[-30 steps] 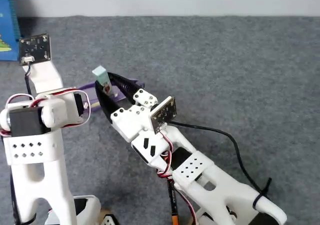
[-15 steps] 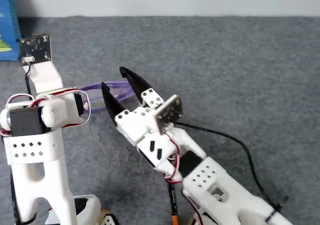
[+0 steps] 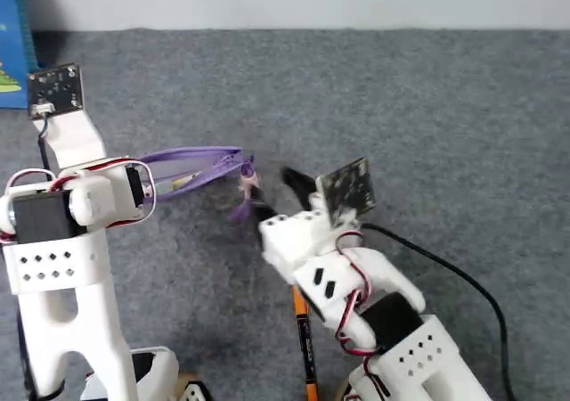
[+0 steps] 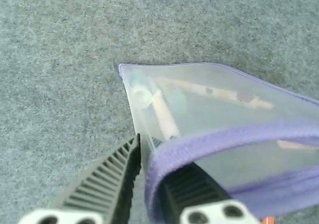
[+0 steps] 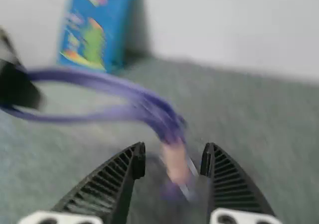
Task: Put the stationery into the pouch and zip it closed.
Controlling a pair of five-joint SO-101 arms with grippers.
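The clear pouch (image 3: 191, 174) with a purple zip rim is held above the grey carpet, its mouth open. My left gripper (image 4: 147, 144) is shut on the pouch's rim at its left end. Inside the pouch (image 4: 209, 114) lie a pale pen, a pencil and a small teal item. A pink zip pull (image 3: 249, 183) hangs at the pouch's right end. My right gripper (image 3: 267, 192) is open just beside that end. In the right wrist view the zip pull (image 5: 174, 167) dangles between the spread fingers of the right gripper (image 5: 172, 152), and I cannot tell whether they touch it.
An orange pencil (image 3: 305, 347) lies on the carpet beside the right arm's base. A blue box (image 3: 13, 53) leans against the back wall at the far left, also seen as the blue box (image 5: 94, 25). Open carpet stretches to the right.
The right gripper held a teal item over the pouch mouth, released it, then drew back right to the pouch's zip end. The left arm kept the pouch in place.
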